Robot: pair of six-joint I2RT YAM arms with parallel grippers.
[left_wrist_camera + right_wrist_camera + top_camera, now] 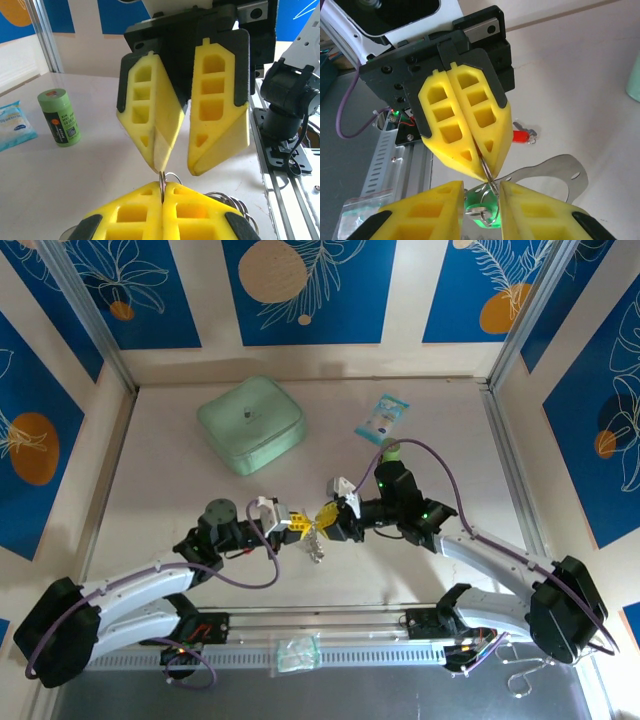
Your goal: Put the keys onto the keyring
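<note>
Two arms meet nose to nose over the middle of the table [150, 470], their yellow fingers almost tip to tip. The left gripper [162, 189] is closed tight, its fingers pinching a thin wire loop of the keyring [163, 179], which stands up out of the seam between them. A cluster of more small silvery rings bunches just to the right of those fingers. The right gripper [177, 169] faces it from just above, fingers spread apart and gripping nothing that I can make out. From the right wrist camera, the green key [482, 207] sits low in the gap between those parted fingers, caught up with a couple of wire loops. I cannot tell whether either finger touches it. The red key [519, 136] lies flat on the table on its own, a little way beyond the closed left fingers. A pale flat metal band [555, 169] with small holes curves across just behind the loops; whether it belongs to the keyring I cannot tell. Farther back sit a mint-green pouch [250, 425], a blue-and-white packet [383, 418] and a small green cylinder [59, 117] standing upright near the packet. A clear plastic bag [297, 653] lies at the near rail between the arm bases.
</note>
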